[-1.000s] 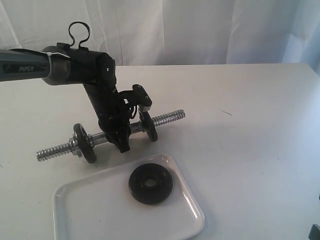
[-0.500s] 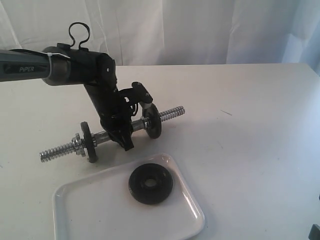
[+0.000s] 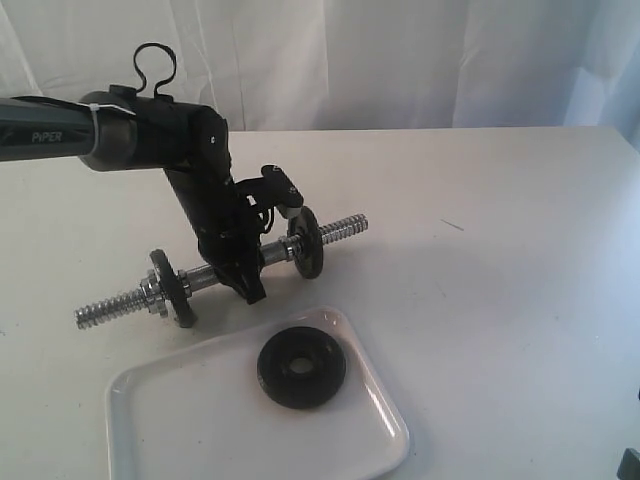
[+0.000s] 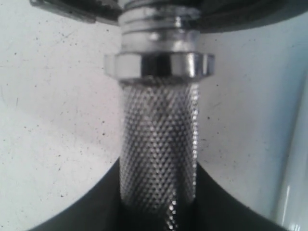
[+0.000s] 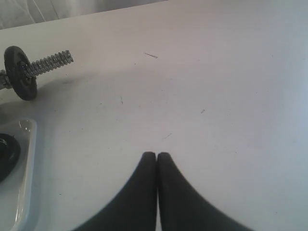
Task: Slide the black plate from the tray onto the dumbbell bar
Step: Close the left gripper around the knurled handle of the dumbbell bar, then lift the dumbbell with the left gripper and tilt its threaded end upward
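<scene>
We see the left gripper (image 3: 247,268) clamped around the middle of the tilted dumbbell bar (image 3: 336,231), the right gripper (image 5: 157,158) closed on nothing above the table (image 5: 221,72), and the black plate (image 3: 301,367) lying flat in the tray (image 3: 175,420).

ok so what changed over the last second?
The left hand, clamped on the dumbbell bar, tipped it. The end with the right-end disc rose a little and the other end dipped slightly. Nothing was grabbed or let go. The black plate stays flat in the tray, and the right hand stays shut, away from the bar.
</scene>
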{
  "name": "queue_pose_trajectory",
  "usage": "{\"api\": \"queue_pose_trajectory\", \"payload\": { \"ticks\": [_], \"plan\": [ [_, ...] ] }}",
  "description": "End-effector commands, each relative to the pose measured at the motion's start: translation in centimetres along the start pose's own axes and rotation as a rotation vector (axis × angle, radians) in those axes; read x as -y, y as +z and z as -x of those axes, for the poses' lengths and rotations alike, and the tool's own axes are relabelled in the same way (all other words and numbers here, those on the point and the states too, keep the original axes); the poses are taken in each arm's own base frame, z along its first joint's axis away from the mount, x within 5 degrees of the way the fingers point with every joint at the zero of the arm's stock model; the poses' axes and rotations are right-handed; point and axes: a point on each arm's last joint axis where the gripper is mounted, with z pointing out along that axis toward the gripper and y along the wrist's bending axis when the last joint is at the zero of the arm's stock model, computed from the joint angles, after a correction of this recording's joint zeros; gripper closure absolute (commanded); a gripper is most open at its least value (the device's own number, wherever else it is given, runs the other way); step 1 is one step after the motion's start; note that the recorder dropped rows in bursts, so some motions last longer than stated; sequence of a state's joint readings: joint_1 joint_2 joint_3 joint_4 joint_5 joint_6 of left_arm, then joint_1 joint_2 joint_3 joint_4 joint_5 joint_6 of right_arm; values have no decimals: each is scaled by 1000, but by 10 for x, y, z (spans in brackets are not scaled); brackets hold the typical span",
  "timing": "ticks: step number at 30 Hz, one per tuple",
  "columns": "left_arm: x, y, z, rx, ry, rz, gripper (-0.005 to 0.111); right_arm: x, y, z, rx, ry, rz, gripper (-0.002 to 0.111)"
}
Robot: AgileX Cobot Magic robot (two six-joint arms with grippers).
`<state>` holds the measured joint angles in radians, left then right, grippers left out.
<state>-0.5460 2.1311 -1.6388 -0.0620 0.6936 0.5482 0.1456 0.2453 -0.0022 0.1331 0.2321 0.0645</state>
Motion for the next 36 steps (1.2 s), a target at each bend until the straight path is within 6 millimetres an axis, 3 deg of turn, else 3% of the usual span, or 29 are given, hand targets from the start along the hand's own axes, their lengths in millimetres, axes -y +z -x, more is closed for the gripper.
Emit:
{"api": "queue_pose_trajectory", "payload": {
  "ticks": [1, 21, 31, 36],
  "plan": [
    [3, -44, 12, 139, -26, 55, 107, 1, 0, 0, 13, -1, -6, 108],
    [26, -67, -22, 286, -54, 185, 107, 1, 0, 0, 13, -1, -6, 108],
    [45, -115, -42, 382, -73, 244, 107, 1, 0, 0, 13, -1, -6, 108],
    [59, -116, -62, 351, -82, 222, 107, 1, 0, 0, 13, -1, -6, 108]
  ]
}}
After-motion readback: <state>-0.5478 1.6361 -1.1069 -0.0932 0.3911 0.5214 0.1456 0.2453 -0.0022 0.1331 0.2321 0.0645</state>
